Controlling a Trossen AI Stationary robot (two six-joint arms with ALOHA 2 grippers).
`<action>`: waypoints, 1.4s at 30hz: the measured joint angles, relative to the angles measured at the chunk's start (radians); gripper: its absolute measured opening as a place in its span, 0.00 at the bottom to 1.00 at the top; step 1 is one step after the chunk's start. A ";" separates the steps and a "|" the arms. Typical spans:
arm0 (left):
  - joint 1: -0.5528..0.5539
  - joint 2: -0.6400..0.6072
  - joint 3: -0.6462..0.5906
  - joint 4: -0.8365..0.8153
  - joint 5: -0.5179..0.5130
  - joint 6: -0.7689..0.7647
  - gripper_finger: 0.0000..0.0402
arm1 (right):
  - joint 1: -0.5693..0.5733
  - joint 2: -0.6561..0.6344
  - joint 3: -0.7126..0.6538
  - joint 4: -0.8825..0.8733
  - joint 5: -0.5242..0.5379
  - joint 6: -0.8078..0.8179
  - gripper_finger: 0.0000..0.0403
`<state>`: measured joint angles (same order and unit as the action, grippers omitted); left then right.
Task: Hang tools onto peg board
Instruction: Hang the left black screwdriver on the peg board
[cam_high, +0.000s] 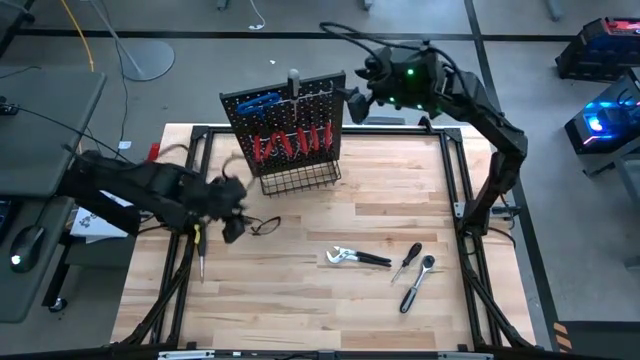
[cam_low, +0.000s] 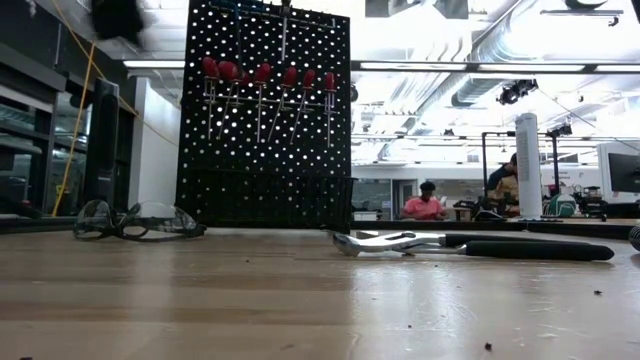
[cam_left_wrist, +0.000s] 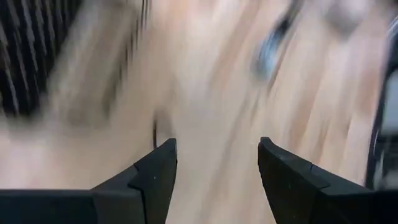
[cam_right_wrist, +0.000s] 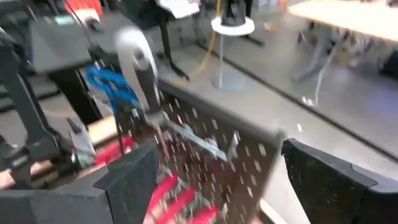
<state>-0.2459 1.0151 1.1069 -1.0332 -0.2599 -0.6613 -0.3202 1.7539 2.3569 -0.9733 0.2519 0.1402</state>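
Observation:
The black peg board (cam_high: 290, 125) stands at the table's far side. A blue-handled tool (cam_high: 258, 100), a row of red-handled screwdrivers (cam_high: 290, 143) and a chrome tool (cam_right_wrist: 138, 59) at the top hang on it. Pliers (cam_high: 355, 257), a black screwdriver (cam_high: 405, 262) and a chrome ratchet (cam_high: 417, 282) lie flat on the wood to the right. My left gripper (cam_high: 234, 222) hovers open over the table's left part, with nothing between its fingers (cam_left_wrist: 217, 162). My right gripper (cam_high: 352, 105) stands open beside the board's upper right edge, with nothing in it (cam_right_wrist: 217, 168).
Clear safety glasses (cam_high: 262, 226) lie just right of my left gripper. A slim dark tool (cam_high: 199, 250) lies at the table's left edge. A black wire basket (cam_high: 300, 178) juts from the board's bottom. Bare wood lies along the near edge. People sit in the room beyond.

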 joint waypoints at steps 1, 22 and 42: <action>0.000 0.019 -0.009 -0.071 0.059 -0.076 0.51 | 0.000 -0.002 0.000 -0.030 0.005 0.013 0.81; -0.215 0.151 -0.490 -0.036 0.292 -1.208 0.50 | -0.062 -0.007 -0.005 -0.338 0.110 -0.032 0.81; -0.385 0.476 -0.316 -0.361 0.290 -1.555 0.36 | -0.190 0.001 -0.005 -0.337 -0.014 -0.071 0.81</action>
<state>-0.6304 1.4911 0.7908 -1.3946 0.0302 -2.2162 -0.5104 1.7550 2.3516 -1.3102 0.2384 0.0696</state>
